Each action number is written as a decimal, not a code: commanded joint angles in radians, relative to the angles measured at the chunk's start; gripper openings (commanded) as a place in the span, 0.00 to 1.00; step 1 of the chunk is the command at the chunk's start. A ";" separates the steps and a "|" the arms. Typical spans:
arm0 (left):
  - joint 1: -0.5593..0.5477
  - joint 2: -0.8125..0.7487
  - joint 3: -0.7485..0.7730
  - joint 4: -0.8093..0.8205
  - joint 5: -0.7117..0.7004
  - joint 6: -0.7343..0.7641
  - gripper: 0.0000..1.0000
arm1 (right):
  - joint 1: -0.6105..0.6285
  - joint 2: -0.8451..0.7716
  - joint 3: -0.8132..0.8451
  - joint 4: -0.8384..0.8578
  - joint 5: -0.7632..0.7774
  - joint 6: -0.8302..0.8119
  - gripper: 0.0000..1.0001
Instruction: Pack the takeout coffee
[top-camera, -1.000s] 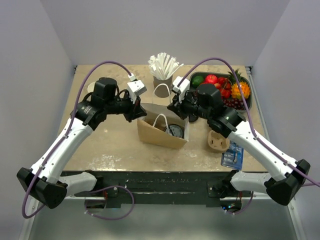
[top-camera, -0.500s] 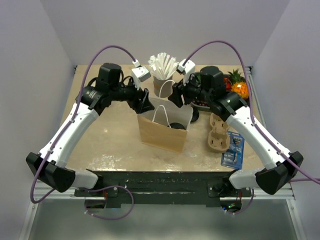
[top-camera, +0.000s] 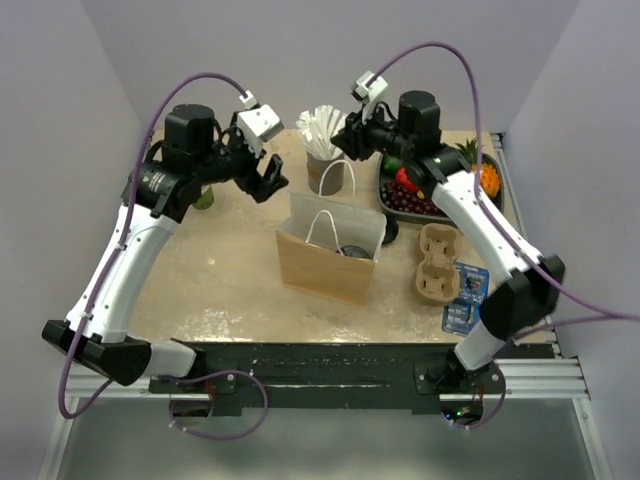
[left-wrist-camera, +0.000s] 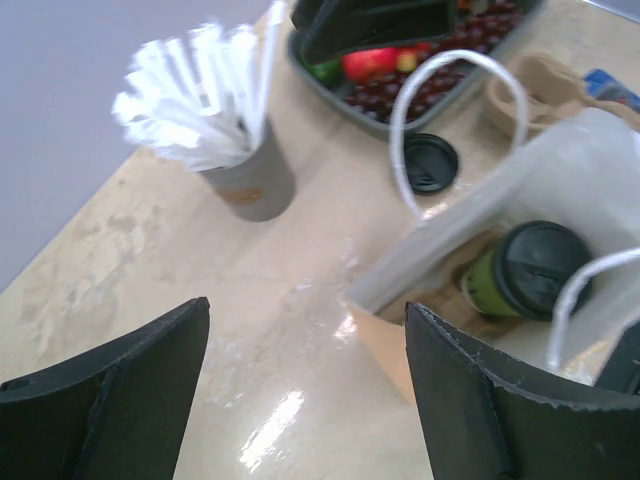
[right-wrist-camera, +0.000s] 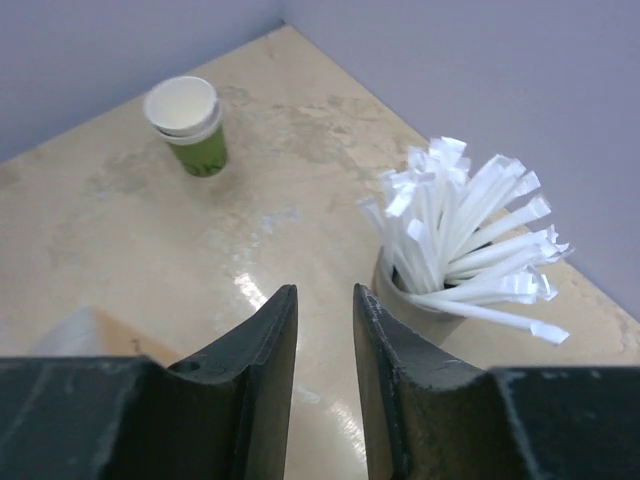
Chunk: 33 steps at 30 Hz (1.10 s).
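Top external: paper bag stands upright mid-table, mouth open, 2 white loop handles up. Takeout coffee sits inside the bag, toward its right end; only the black lid shows. Left gripper hangs above the table just left of the bag's back edge, jaws spread, nothing in them. Right gripper is up beside the grey cup of straws, behind the bag; can't read its jaws from this view. Fruit tray back right, loose black lid between tray and bag, cardboard cup carrier right of the bag, blue packet just in front of the carrier.

Left wrist: the 2 fingers stand wide apart, with only bare tabletop between them. Coffee is tipped over in the bag, green wall and black lid visible, at the right of the frame. 1 handle loops up over the loose lid and tray. Straw cup left of centre, blurred.

Right wrist: the 2 fingers are close together with a narrow slit still between them, pinching nothing. Straw cup sits right of the fingers. A lidless green cup stands apart near the back corner. A corner of the bag shows at lower left.
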 joint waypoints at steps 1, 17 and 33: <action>0.069 0.002 0.073 -0.027 -0.134 0.070 0.83 | -0.058 0.175 0.097 0.128 -0.074 -0.052 0.30; 0.155 -0.033 -0.012 -0.050 -0.161 0.090 0.84 | -0.221 0.274 0.086 0.271 0.058 0.220 0.25; 0.167 -0.027 -0.020 -0.055 -0.157 0.098 0.84 | -0.230 0.389 0.175 0.203 -0.011 0.349 0.40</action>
